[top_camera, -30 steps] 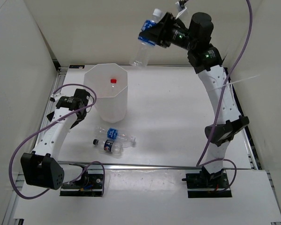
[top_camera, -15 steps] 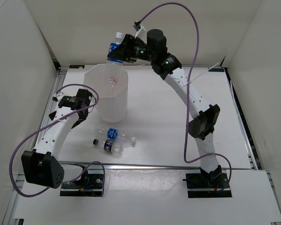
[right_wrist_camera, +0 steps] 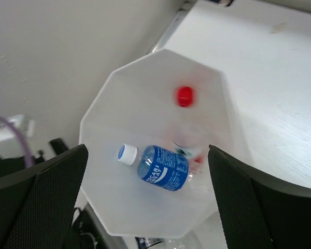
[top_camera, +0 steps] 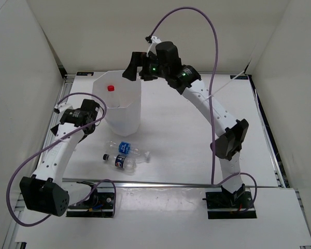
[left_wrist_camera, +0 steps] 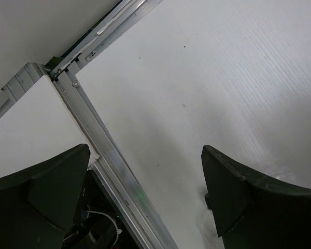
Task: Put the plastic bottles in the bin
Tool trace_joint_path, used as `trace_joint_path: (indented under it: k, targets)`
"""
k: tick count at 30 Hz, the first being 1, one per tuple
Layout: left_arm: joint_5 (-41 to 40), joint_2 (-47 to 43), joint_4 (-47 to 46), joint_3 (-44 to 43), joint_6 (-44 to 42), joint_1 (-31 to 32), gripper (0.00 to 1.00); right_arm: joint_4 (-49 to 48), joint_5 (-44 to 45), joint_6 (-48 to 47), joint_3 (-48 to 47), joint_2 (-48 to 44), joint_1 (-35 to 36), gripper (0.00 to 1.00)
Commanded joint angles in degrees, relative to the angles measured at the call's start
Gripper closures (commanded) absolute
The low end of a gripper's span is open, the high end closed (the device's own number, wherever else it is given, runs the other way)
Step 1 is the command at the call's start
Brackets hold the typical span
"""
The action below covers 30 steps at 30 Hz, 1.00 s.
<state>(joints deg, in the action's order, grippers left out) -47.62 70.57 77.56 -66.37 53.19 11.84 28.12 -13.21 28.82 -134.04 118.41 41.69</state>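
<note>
The tall white bin (top_camera: 122, 116) stands at the back left of the table. Inside it I see a red-capped bottle (top_camera: 111, 88). My right gripper (top_camera: 138, 71) hovers open over the bin's back rim. In the right wrist view the right gripper (right_wrist_camera: 146, 150) is open above the bin (right_wrist_camera: 194, 63), where a blue-labelled bottle (right_wrist_camera: 163, 167) lies free beside the red cap (right_wrist_camera: 184, 96). Two plastic bottles lie on the table in front of the bin: a blue-labelled one (top_camera: 125, 148) and a dark-labelled one (top_camera: 119, 162). My left gripper (top_camera: 67, 120) is open and empty, left of the bin.
Beneath the left gripper (left_wrist_camera: 145, 155) are bare table and an aluminium rail (left_wrist_camera: 101, 150) along the table's left edge. White walls enclose the table at the left, back and right. A purple cable (top_camera: 197, 15) arches above the right arm.
My right arm swung left, carrying the blue-labelled bottle over the bin, then opened. The bottle now lies loose inside the bin. The left arm shifted only slightly.
</note>
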Motion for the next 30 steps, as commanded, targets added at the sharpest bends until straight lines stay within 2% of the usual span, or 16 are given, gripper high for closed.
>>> trace_joint_path:
  k: [1,5,6,8,9,12,15,19,26,30]
  targets:
    - [-2.0,-4.4,2.9,-1.5,1.0,0.3,0.00,0.9,11.6,-3.5,1.8,-9.2,-0.3,0.00]
    - [7.4,-6.9,2.9,-5.1,-0.9,0.3,0.00,1.4,17.6,-2.0,10.1,-18.4,-0.3,0.00]
    - [15.0,-8.7,2.9,-5.1,-0.9,-0.4,0.00,1.4,17.6,-1.5,11.5,-19.7,-0.3,0.00]
    - [22.4,-11.7,-1.8,-4.0,-4.5,-1.5,0.00,1.9,17.6,-1.5,14.3,-23.1,-0.9,0.00]
    - [29.4,-15.2,-6.6,-2.9,-5.1,-1.5,0.00,1.9,17.6,-1.0,16.9,-24.2,-1.4,0.00]
    - [39.0,-22.4,-13.4,3.3,-4.3,-2.1,0.00,3.3,17.1,-0.3,20.4,-27.1,-1.4,0.00]
    - [41.0,-25.5,-15.9,9.2,0.1,-2.7,0.00,5.9,15.4,0.2,22.5,-28.3,-2.0,0.00]
    - [48.5,-28.1,-18.8,17.6,6.2,-2.7,0.00,8.2,14.3,0.2,22.5,-28.8,-2.5,0.00]
    - [57.9,-35.2,-31.0,36.7,16.9,-2.7,0.00,12.5,13.7,-2.9,22.8,-31.0,-3.1,0.00]
    - [59.0,-37.8,-35.7,44.1,20.5,-2.7,0.00,12.5,10.6,-4.3,26.9,-34.9,-4.4,0.00]
